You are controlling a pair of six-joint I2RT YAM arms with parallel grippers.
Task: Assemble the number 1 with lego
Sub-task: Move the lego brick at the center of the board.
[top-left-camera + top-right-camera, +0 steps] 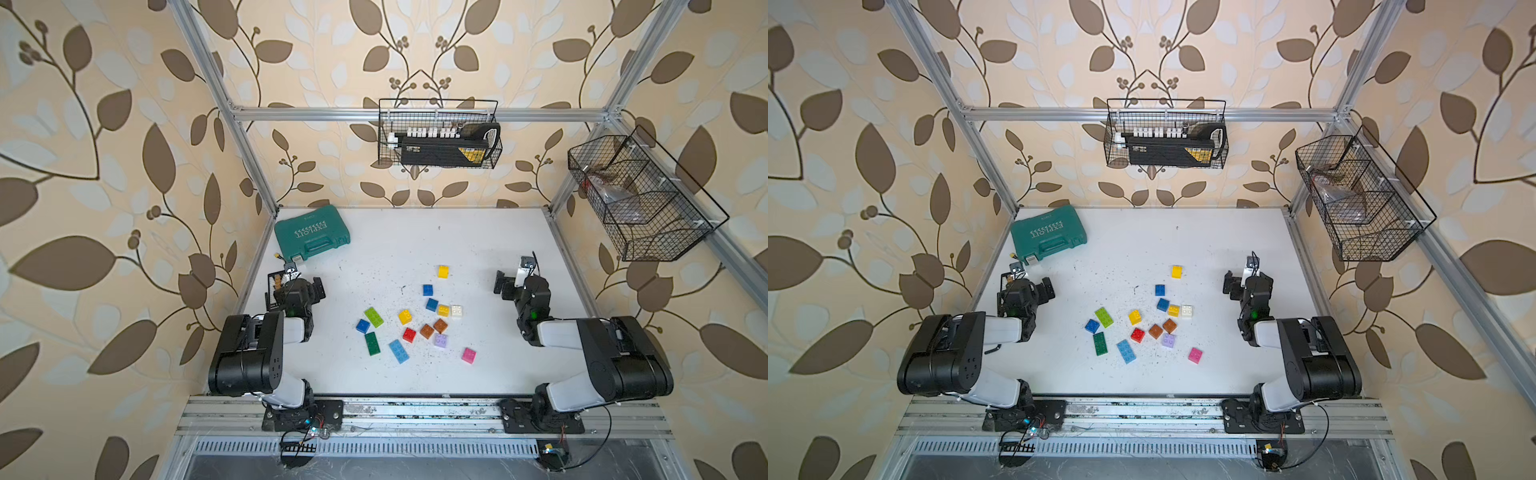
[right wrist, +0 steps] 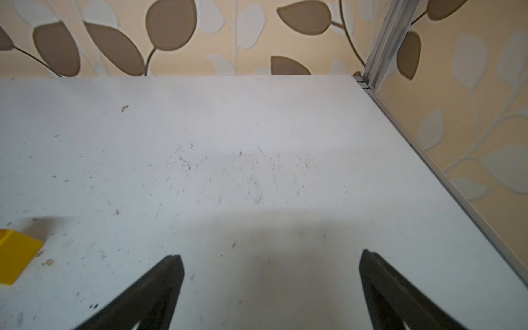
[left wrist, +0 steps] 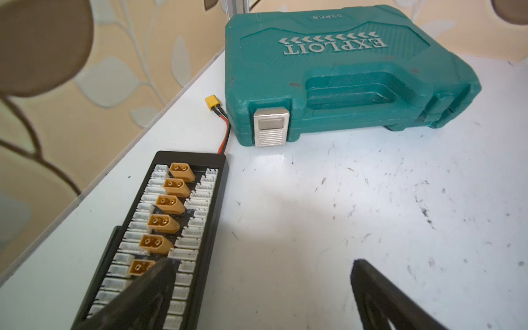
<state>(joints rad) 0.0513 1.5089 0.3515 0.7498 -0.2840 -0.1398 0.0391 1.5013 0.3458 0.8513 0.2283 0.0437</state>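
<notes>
Start of assembly: lego bricks point(image 1: 405, 316) lie loose at counter point(image 1: 395, 249) centre; left fingers point(image 3: 151, 288) at nine o'clock, right fingers point(image 2: 377, 280) at three, both spread and empty; next move is probably a reach for one brick

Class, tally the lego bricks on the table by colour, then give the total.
yellow bricks: 3
blue bricks (one light blue): 4
green bricks: 2
brown bricks: 2
red brick: 1
white brick: 1
lilac brick: 1
pink brick: 1
Total: 15
</notes>
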